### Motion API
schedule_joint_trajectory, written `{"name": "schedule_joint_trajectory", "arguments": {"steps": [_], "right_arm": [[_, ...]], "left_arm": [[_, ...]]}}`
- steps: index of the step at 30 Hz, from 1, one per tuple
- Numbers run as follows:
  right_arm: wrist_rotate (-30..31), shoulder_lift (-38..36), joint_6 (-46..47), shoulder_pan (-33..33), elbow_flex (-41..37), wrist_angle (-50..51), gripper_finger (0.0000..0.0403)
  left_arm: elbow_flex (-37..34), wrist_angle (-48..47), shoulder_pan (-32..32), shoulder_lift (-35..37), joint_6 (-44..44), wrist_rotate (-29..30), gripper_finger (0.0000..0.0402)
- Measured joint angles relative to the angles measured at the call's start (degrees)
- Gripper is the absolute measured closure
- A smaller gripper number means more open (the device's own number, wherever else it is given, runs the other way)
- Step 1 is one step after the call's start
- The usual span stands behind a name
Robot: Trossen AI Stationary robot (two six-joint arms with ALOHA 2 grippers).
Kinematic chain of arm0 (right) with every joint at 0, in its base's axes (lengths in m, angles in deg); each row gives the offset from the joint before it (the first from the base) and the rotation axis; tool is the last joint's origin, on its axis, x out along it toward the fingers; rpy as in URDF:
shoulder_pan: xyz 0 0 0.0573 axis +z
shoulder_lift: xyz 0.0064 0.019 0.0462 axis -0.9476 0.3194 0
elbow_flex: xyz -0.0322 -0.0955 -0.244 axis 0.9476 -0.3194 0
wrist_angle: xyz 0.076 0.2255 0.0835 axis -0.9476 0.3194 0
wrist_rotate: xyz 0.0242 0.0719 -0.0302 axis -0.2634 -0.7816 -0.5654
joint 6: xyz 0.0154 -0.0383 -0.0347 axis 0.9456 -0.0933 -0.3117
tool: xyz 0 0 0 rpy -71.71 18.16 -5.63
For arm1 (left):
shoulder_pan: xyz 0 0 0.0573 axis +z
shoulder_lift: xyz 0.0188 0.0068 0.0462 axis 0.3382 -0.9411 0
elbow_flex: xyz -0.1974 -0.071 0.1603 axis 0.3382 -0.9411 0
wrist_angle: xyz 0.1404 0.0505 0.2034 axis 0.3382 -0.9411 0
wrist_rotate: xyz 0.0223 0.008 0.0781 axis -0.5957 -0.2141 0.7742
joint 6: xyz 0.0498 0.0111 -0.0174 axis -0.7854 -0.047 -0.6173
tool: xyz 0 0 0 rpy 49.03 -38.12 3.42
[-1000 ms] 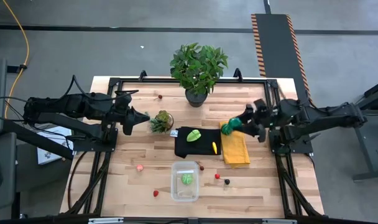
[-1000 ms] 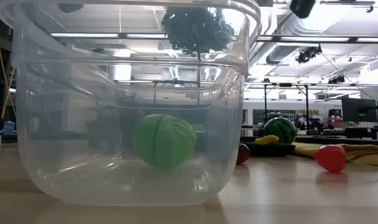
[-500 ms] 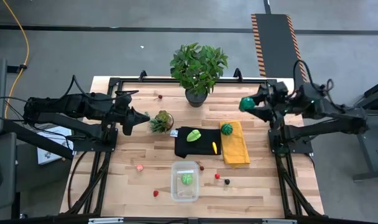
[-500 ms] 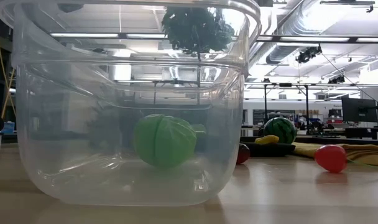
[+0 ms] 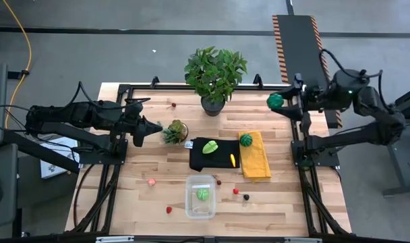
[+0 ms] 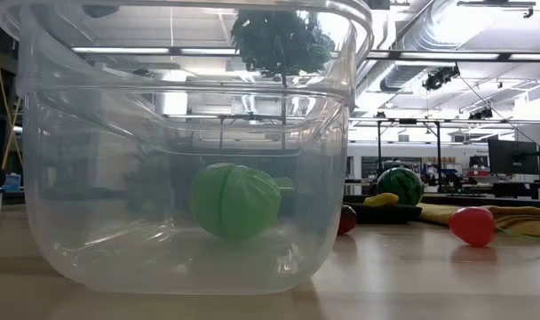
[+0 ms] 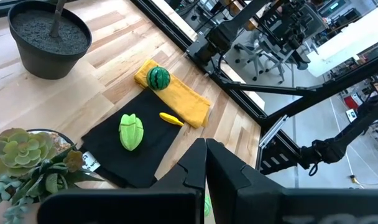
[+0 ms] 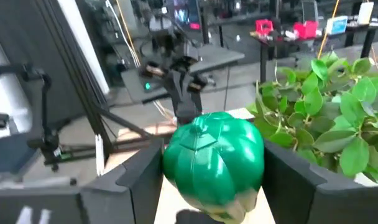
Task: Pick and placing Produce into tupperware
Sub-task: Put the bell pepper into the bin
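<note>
My right gripper point(image 5: 278, 102) is raised high over the table's far right corner, shut on a dark green toy pepper point(image 8: 214, 158). The clear tupperware point(image 5: 200, 206) stands near the front edge with one lime-green piece point(image 6: 234, 200) lying on its floor. More produce lies about: a lime-green piece point(image 5: 210, 146) and a yellow one point(image 5: 232, 159) on a black cloth, a small watermelon point(image 5: 246, 140) on the yellow cloth point(image 5: 257, 164), and pink point(image 5: 151, 181), red point(image 5: 236, 190) and dark point(image 5: 245, 196) pieces on the wood. My left gripper point(image 7: 206, 163) waits shut at the left. My right gripper pinches the pepper's two opposite sides point(image 8: 170, 163) between its fingers point(image 8: 142, 180). The fingers lie nearly level and point toward the table's left. The pepper is lifted clear, high above the table.
A large leafy potted plant point(image 5: 215, 73) stands at the far middle, close to my right gripper's left. A small succulent point(image 5: 175, 131) sits just off my left gripper's tip. A black frame point(image 5: 124, 88) runs round the table edges.
My right gripper has risen from over the yellow cloth with the green pepper and drawn back toward the table's far right corner, rolling about its own axis as it went. The pepper is now lifted well clear. The watermelon stays on the yellow cloth.
</note>
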Motion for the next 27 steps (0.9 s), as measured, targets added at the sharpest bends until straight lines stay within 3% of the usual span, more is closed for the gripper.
{"name": "schedule_joint_trajectory", "arguments": {"steps": [19,27], "right_arm": [[-2.6,14.1,-7.2,0.0,11.4,15.3,0.0189],[-8.1,18.8,-9.4,0.1,14.9,16.2,0.0189]], "left_arm": [[0.0,0.0,0.0,0.0,0.0,0.0,0.0401],[0.0,0.0,0.0,0.0,0.0,0.0,0.0401]]}}
